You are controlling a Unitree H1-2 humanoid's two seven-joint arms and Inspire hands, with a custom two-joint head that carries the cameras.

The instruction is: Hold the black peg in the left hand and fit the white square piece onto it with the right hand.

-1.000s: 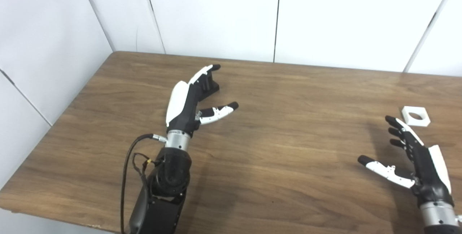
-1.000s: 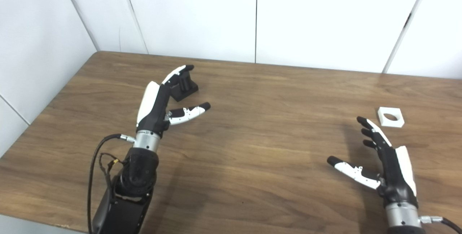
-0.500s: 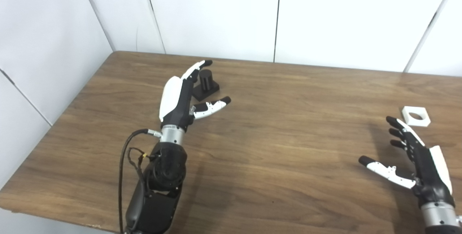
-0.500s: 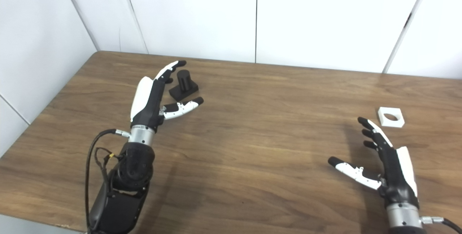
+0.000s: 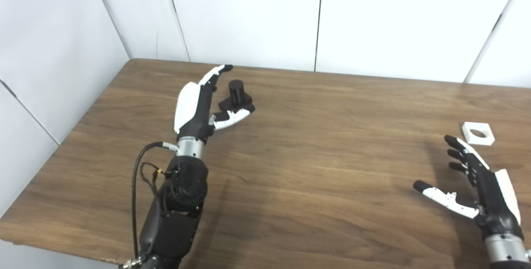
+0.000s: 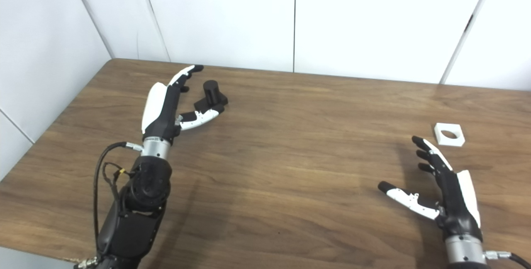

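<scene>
We are sliding our left hand (image 5: 199, 103) leftward and farther back across the brown wooden table (image 5: 315, 169), so the black peg on its square base (image 5: 236, 97), half hidden behind our palm a second ago, is now showing fully just beside it. Our fingers are staying spread, thumb lying in front of the base, gripping nothing yet. Our right hand (image 5: 481, 186) is waiting open, fingers splayed, near the white square piece with a round hole (image 5: 478, 133). Closing on the peg comes next.
</scene>
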